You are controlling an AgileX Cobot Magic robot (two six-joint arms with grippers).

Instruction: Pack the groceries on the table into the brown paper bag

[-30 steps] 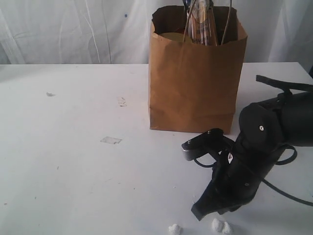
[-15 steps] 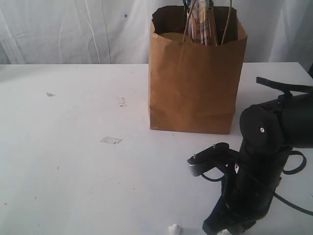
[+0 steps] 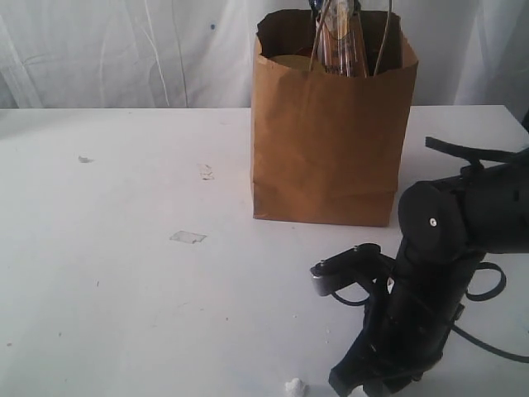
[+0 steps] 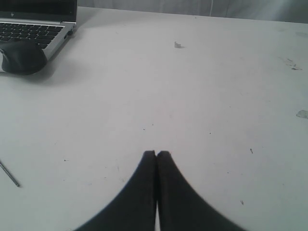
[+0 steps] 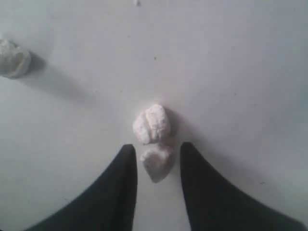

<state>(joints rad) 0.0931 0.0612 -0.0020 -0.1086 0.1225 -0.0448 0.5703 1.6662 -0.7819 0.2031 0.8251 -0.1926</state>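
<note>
My right gripper [image 5: 157, 146]: black fingers spread apart, holding nothing, low over the table.
Between those fingers: one small white foam-like lump [image 5: 156, 162] lies in the gap; whether either finger touches it I cannot tell.
Just past the tips: a second, rounder white lump [image 5: 151, 124], touching the first.
Off to one side: a third white lump [image 5: 12, 58], well apart and partly cut off by the picture's edge.
My left gripper [image 4: 156, 153]: dark fingers pressed together on nothing, over bare table.
Hidden: in the exterior view my right arm [image 3: 434, 273] covers its own fingertips and the two lumps, and my left gripper is out of that view.
Tall upright brown kraft paper bag [image 3: 331, 141]: standing on the table beyond my right gripper, well apart from it.
Bag contents: only the clear top of a long packet [image 3: 339, 41] rises between the thin cord handles [image 3: 384, 37]; a yellow shape [image 3: 289, 59] sits just under the rim, too little showing to name.
Large flat white tabletop [image 3: 124, 273]: specked and scuffed, with a flat scrap of paper [image 3: 188, 237] far from my right gripper.
Far beyond my left gripper: a silver laptop's corner [image 4: 43, 29] and a dark mouse [image 4: 21, 57], both cropped.
Room: white draped cloth [image 3: 124, 50] behind the table.
</note>
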